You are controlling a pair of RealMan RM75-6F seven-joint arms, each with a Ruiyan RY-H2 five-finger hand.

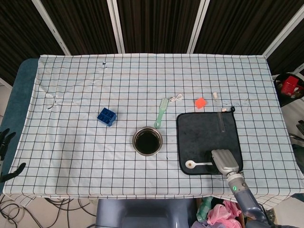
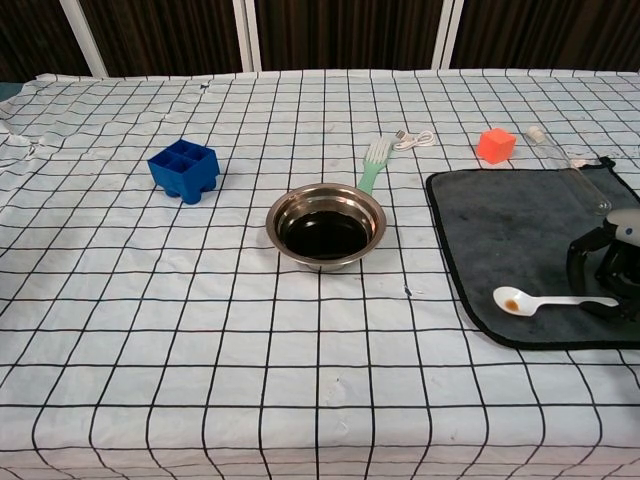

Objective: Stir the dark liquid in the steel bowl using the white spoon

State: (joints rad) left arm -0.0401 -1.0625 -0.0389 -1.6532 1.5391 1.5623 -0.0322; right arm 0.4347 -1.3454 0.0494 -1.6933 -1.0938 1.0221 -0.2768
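Note:
The steel bowl (image 1: pixel 147 141) (image 2: pixel 325 227) of dark liquid stands at the middle of the checked cloth. To its right, the white spoon (image 1: pixel 197 164) (image 2: pixel 540 299) lies low over the front edge of the black mat (image 1: pixel 204 130) (image 2: pixel 520 220), bowl end pointing left with a brown drop in it. My right hand (image 1: pixel 224 162) (image 2: pixel 610 270) pinches the end of the spoon's handle. At the far left my left hand (image 1: pixel 5 156) hangs beside the table, its dark fingers apart and holding nothing.
A green fork (image 1: pixel 161 114) (image 2: pixel 372 165) lies just behind the bowl, with a white cable (image 2: pixel 415 139) beyond it. A blue tray (image 1: pixel 107 116) (image 2: pixel 184 170) sits to the left. An orange cube (image 2: pixel 495 145) and a glass tube (image 2: pixel 575 175) lie near the mat's far edge.

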